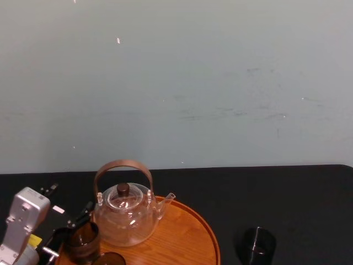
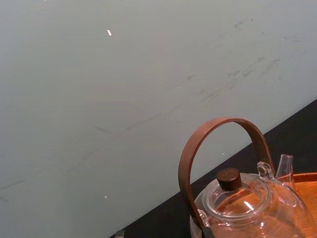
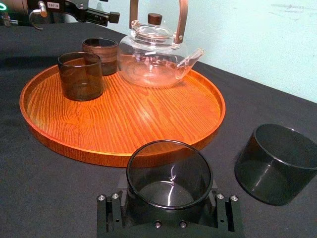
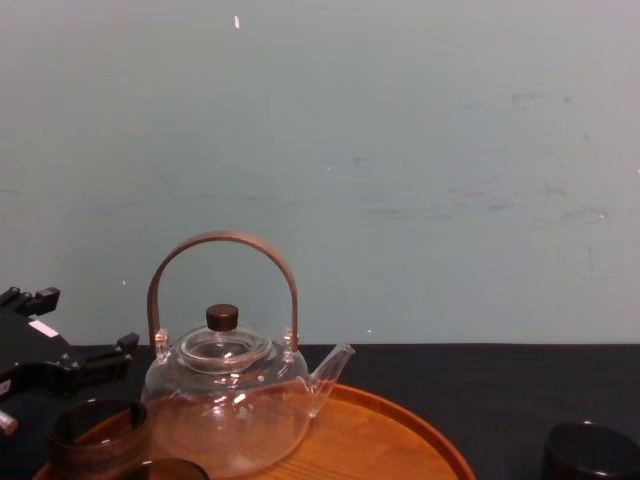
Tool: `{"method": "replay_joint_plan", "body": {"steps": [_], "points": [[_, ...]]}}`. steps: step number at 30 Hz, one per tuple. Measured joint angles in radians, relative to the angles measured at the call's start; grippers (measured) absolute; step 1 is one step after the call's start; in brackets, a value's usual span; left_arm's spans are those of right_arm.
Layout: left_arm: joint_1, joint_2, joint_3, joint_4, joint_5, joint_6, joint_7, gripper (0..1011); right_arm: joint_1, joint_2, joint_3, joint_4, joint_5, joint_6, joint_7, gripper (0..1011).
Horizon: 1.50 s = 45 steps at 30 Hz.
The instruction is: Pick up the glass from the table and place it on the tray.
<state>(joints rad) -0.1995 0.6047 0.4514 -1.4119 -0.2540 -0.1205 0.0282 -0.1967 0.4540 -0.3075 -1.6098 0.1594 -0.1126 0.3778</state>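
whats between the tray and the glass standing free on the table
Nothing: bare black table separates the tray from that glass, as the right wrist view shows.

A small white label with printed numbers on the left gripper

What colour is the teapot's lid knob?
Dark brown knob; best in the left wrist view.

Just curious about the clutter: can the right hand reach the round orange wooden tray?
Probably yes. The right hand, gripping a smoky-brown glass tumbler, faces the tray's near rim across bare black tabletop; the clear glass teapot, two tumblers and the left hand are farther off.
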Motion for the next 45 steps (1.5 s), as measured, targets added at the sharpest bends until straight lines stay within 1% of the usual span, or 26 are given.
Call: {"method": "replay_joint_plan", "body": {"steps": [11, 14, 22, 25, 28, 31, 34, 35, 39, 45], "points": [[0.000, 0.000, 0.000, 0.000, 0.000, 0.000, 0.000, 1002, 0.001, 0.001, 0.001, -0.001, 0.004, -0.002, 0.003, 912], [0.000, 0.000, 0.000, 0.000, 0.000, 0.000, 0.000, 1002, 0.019, 0.000, -0.004, 0.006, 0.012, -0.012, 0.027, 911], [0.000, 0.000, 0.000, 0.000, 0.000, 0.000, 0.000, 1001, 0.072, -0.006, -0.052, -0.003, 0.011, -0.016, 0.076, 911], [0.000, 0.000, 0.000, 0.000, 0.000, 0.000, 0.000, 1001, 0.109, -0.017, -0.086, -0.002, 0.004, -0.015, 0.096, 911], [0.000, 0.000, 0.000, 0.000, 0.000, 0.000, 0.000, 1001, 0.131, -0.026, -0.107, 0.008, 0.000, -0.015, 0.105, 911], [0.000, 0.000, 0.000, 0.000, 0.000, 0.000, 0.000, 1002, 0.165, -0.042, -0.133, 0.032, -0.004, -0.018, 0.115, 911], [0.000, 0.000, 0.000, 0.000, 0.000, 0.000, 0.000, 1001, 0.204, -0.064, -0.161, 0.073, -0.005, -0.025, 0.127, 911], [0.000, 0.000, 0.000, 0.000, 0.000, 0.000, 0.000, 1001, 0.204, -0.064, -0.161, 0.073, -0.005, -0.025, 0.127, 911], [0.000, 0.000, 0.000, 0.000, 0.000, 0.000, 0.000, 1001, 0.241, -0.086, -0.191, 0.115, -0.005, -0.032, 0.139, 911], [0.000, 0.000, 0.000, 0.000, 0.000, 0.000, 0.000, 1001, 0.277, -0.107, -0.219, 0.165, -0.005, -0.051, 0.146, 911]]}}
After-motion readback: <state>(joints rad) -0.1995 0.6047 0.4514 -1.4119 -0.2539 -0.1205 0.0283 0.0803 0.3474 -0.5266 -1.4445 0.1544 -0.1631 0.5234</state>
